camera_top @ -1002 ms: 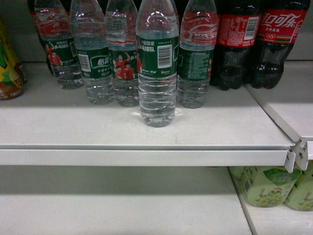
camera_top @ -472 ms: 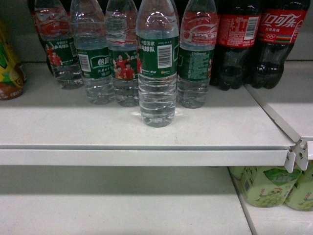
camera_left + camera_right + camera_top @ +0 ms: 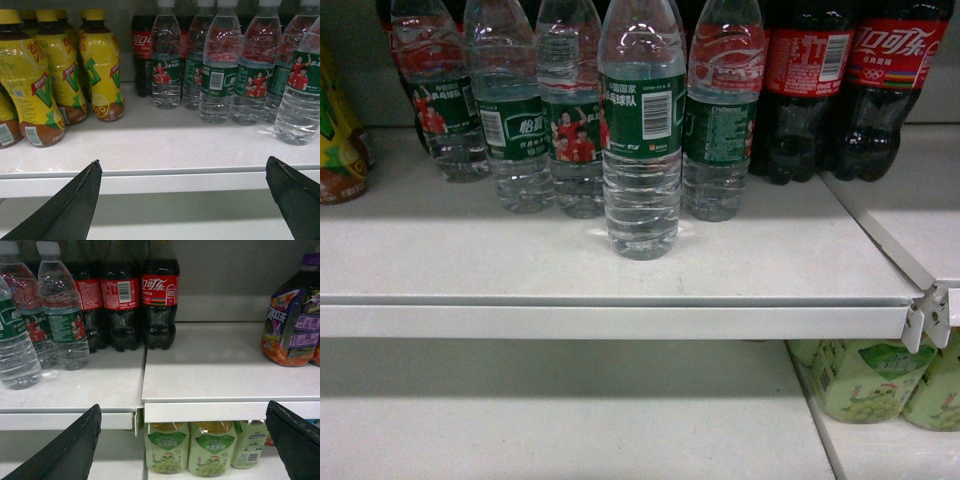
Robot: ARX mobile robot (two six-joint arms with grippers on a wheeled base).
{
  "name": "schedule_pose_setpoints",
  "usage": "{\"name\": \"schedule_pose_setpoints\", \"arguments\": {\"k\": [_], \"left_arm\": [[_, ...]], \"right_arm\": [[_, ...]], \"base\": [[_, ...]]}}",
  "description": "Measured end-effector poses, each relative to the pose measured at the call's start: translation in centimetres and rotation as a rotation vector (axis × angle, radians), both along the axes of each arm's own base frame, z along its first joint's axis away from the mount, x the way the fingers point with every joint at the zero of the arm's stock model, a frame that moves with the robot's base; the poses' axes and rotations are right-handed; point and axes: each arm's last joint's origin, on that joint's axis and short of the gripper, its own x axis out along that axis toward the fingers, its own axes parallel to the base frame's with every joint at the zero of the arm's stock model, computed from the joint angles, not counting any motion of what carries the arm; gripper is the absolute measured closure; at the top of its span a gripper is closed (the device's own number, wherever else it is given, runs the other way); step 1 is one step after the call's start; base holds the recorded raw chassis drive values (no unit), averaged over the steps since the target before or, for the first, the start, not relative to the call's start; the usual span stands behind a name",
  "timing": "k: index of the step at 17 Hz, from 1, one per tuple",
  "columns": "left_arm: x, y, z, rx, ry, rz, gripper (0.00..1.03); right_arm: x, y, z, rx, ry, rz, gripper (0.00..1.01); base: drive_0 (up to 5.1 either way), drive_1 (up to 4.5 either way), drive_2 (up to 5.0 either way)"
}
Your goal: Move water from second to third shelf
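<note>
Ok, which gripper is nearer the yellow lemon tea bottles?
Left. Left gripper sits just right of the lemon tea bottles; right gripper is farther right, before the cola bottles.

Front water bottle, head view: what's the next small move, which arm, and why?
Probably advance the left pincer, jaws spread wide, toward the front water bottle. It stands alone ahead of the row of water bottles, untouched, and sits at the right edge of the left wrist view. The right pincer faces the cola bottles.

We see dim, greenish, grainy pictures, lit from twelve o'clock, with soft shadow beneath the shelf [image 3: 620,320] edge.
</note>
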Motion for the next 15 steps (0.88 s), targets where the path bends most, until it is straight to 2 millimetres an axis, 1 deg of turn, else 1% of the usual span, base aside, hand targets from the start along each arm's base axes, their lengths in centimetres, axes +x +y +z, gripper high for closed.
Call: {"name": "schedule_pose_setpoints", "arguments": {"k": [5, 6, 7, 8, 10, 12, 15], "left_arm": [[0.0, 0.0, 0.0, 0.000, 0.000, 0.000, 0.05], [0.0, 0.0, 0.0, 0.000, 0.000, 0.000, 0.05], [0.0, 0.0, 0.0, 0.000, 0.000, 0.000, 0.05], [0.0, 0.0, 0.0, 0.000, 0.000, 0.000, 0.05], [0.0, 0.0, 0.0, 0.000, 0.000, 0.000, 0.05], [0.0, 0.0, 0.0, 0.000, 0.000, 0.000, 0.05], [0.0, 0.0, 0.0, 0.000, 0.000, 0.000, 0.05]], "right_arm": [[0.0, 0.0, -0.1, 0.012, 0.020, 0.004, 0.03], [0.1, 0.1, -0.5, 0.084, 0.142, 0.018, 0.03], [0.2, 0.1, -0.6, 0.145, 0.177, 0.015, 0.03], [0.2, 0.1, -0.1, 0.167, 0.154, 0.020, 0.03], [0.8, 0.1, 2.6, 0.175, 0.066, 0.042, 0.03], [2.7, 0.7, 4.4, 0.167, 0.045, 0.089, 0.03], [6.5, 1.9, 7.8, 0.157, -0.014, 0.145, 0.03]], "base": [[0.0, 0.00, 0.0], [0.0, 0.00, 0.0], [0.0, 0.00, 0.0], [0.0, 0.00, 0.0], [0.0, 0.00, 0.0], [0.0, 0.00, 0.0], [0.0, 0.00, 0.0]]}}
